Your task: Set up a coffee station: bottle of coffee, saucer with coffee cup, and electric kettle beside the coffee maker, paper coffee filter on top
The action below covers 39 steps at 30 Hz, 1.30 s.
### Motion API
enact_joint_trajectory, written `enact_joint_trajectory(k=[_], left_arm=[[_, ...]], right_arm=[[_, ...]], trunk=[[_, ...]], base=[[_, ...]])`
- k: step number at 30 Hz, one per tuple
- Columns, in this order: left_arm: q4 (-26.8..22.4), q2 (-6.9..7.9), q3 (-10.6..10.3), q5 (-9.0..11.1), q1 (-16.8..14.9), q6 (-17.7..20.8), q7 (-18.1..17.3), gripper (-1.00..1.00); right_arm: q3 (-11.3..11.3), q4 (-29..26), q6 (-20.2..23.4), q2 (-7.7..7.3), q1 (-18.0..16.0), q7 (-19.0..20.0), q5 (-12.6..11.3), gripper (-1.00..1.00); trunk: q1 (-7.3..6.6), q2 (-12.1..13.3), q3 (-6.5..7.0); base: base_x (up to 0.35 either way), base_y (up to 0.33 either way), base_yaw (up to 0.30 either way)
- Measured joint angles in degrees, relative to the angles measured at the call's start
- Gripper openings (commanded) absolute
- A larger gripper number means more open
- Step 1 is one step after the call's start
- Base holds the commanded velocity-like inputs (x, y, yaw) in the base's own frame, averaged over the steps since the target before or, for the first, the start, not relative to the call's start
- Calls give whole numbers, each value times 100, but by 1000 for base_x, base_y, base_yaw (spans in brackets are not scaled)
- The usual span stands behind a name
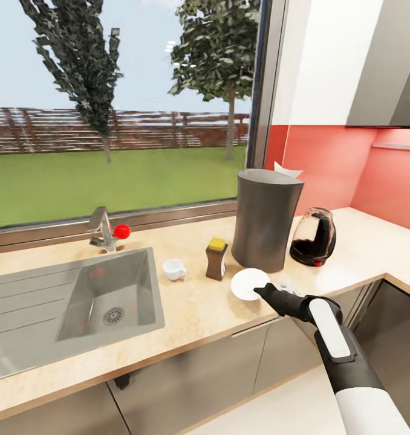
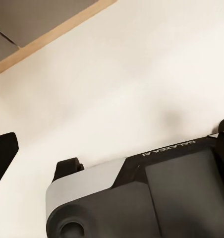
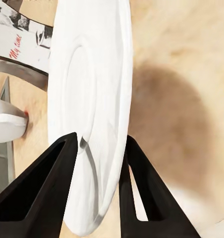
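Rt wrist: saucer point(image 3: 89, 94) btwn claw point(image 3: 99, 163) fingers.

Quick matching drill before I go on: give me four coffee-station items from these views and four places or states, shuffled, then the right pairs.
Things:
1. saucer
2. coffee cup
3. paper coffee filter
4. electric kettle

Places:
A. on top of the coffee maker
B. between the right gripper's fingers
C. standing between the sink and the bottle of coffee
D. on the coffee maker's far side from the sink

Pairs: 1-B, 2-C, 3-A, 4-D
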Motion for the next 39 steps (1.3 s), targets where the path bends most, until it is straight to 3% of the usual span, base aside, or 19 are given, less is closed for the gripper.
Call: enact_joint_trajectory(k=[8, 9, 13, 28, 39], left_arm=[[0, 0, 0, 0, 0, -1, 0, 100], [0, 0, 0, 0, 0, -4, 0, 100], [0, 0, 0, 0, 0, -4, 0, 100], [-2, 0, 0, 0, 0, -3, 0, 100], [-5, 1, 1, 0, 1, -1, 0, 100]], right_arm=[[-3, 55, 0, 0, 0, -37, 27, -100], [0, 57, 9, 0, 0, -341, 46, 100], [0, 54, 1, 2, 0, -530, -8, 100], [0, 7, 1, 2, 0, -550, -22, 100], [6, -145, 10, 2, -1, -549, -29, 100]], trunk=[[1, 1, 0], [1, 1, 0], [1, 0, 0], [3, 1, 0], [1, 0, 0]], base=[[14, 0, 0], [0, 0, 0], [0, 0, 0], [-37, -11, 0], [-58, -252, 0]])
